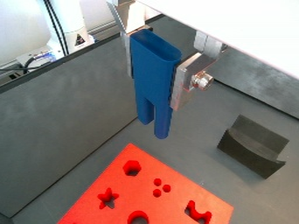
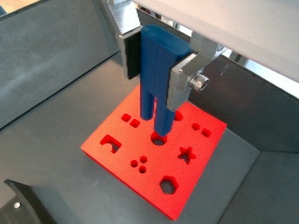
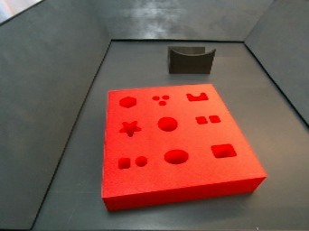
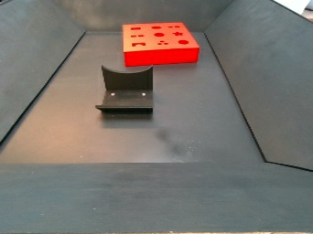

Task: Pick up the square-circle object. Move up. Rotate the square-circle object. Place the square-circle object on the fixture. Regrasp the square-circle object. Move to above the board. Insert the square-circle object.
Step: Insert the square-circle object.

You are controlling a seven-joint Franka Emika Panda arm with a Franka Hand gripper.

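Gripper (image 1: 156, 70) hanging high over the floor of the grey enclosure, seen only in the wrist views and out of frame in both side views. Clamping the square-circle object (image 1: 152, 87) between the flat silver fingers (image 1: 187, 80), long axis pointing down, lower end forked into two short legs. In a wrist view, blue piece (image 2: 160, 79) lining up over the board (image 2: 117, 140), its tip overlapping a round recess near the middle, though height above the slab being hard to judge from this angle. Not touching the board as far as can be seen.

Board (image 3: 182, 180) lying flat on the floor, recesses facing up: star, hexagon, circles, squares. Fixture (image 3: 190, 59) standing empty just beyond the board's far edge in a side view, well apart from the gripper. Fixture (image 4: 124, 91) sitting nearer the camera than the board (image 4: 159, 53) in a side view, nothing resting in it.
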